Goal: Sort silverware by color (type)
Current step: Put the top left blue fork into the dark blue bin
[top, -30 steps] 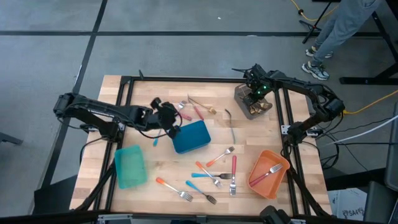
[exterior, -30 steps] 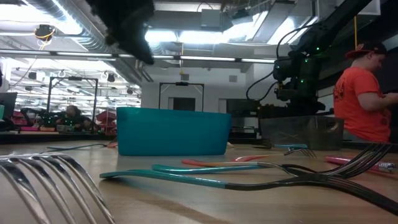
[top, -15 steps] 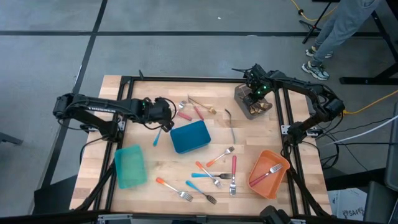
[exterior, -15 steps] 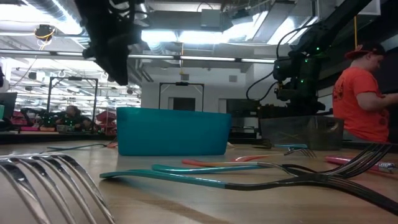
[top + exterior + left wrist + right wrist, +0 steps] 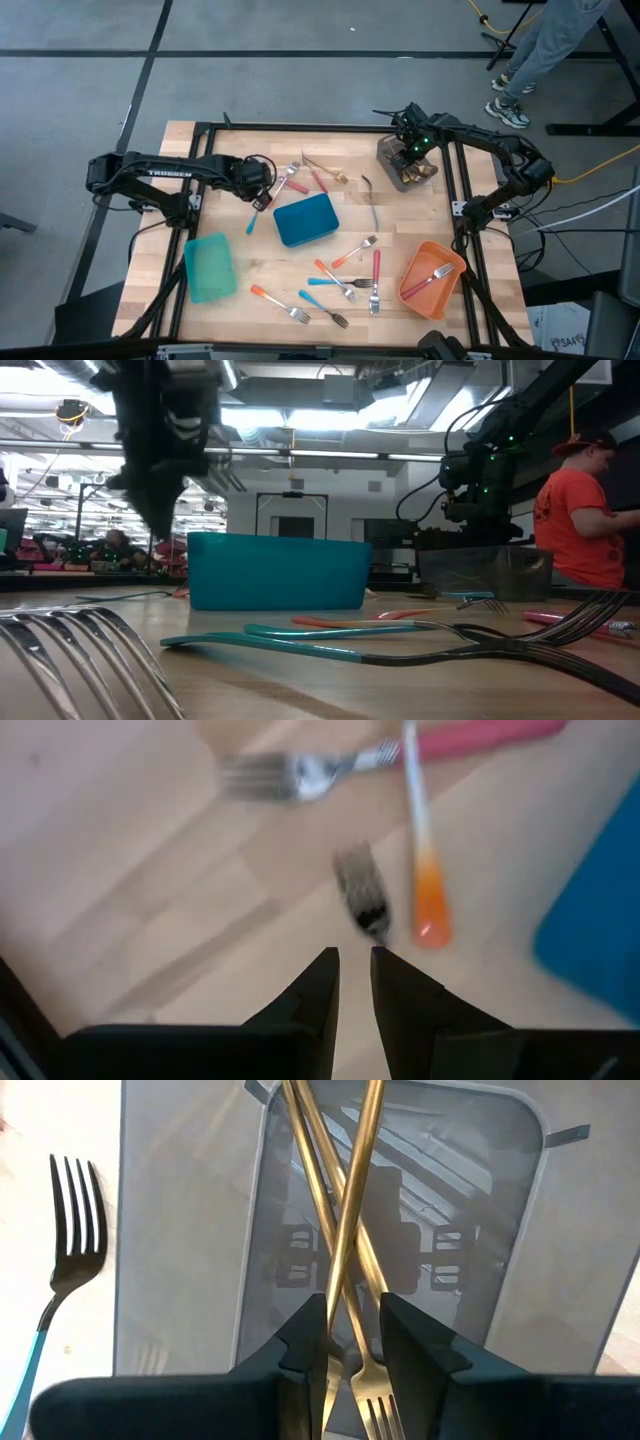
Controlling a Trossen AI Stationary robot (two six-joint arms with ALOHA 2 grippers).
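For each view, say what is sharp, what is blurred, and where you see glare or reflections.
High view: evenly lit and sharp. Low view: the nearest fork tines are blurred, the blue bin sharper, and the ceiling lights glare. Left wrist view: the forks are smeared. Right wrist view: crisp, with the gold utensils reflecting in the shiny grey bin.

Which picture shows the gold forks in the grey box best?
The right wrist view: three gold utensils lie crossed in the grey bin, filling the picture. The high view shows the bin mostly hidden under the right gripper. The low view shows only its side. The left wrist view misses it.
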